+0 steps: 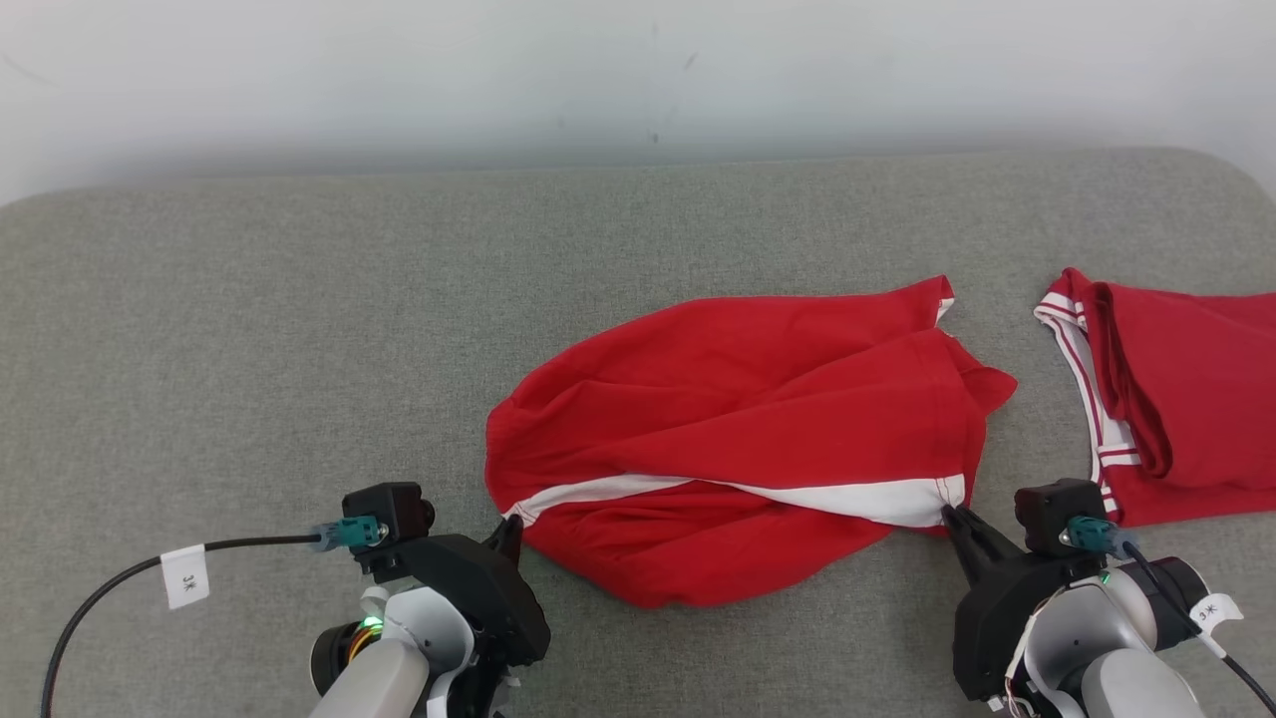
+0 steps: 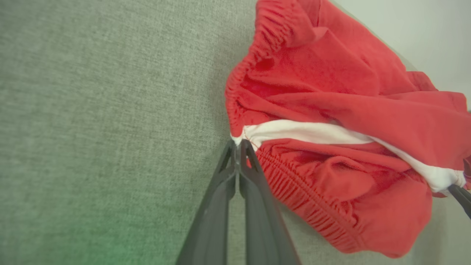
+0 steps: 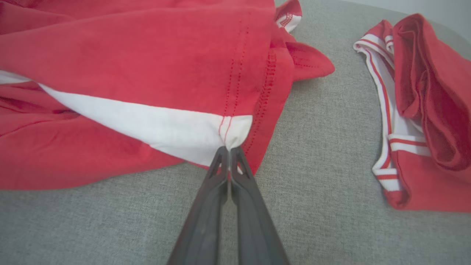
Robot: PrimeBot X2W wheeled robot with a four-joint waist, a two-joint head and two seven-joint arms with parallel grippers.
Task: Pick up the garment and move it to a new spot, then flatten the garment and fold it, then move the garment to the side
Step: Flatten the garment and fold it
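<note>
Red garment [image 1: 738, 439] lies crumpled mid tabletop [image 1: 299, 329], near edge, w/ its white stripe [image 1: 847, 497] running from one end effector to the other. Left end effector [image 1: 510, 529] is clenched on the elastic waistband corner at the stripe's left end; right end effector [image 1: 955, 517] is clenched on the hem corner at the stripe's right end, cloth spreading away btwn them. Second red garment [image 1: 1186, 399] lies apart, far right.
</note>
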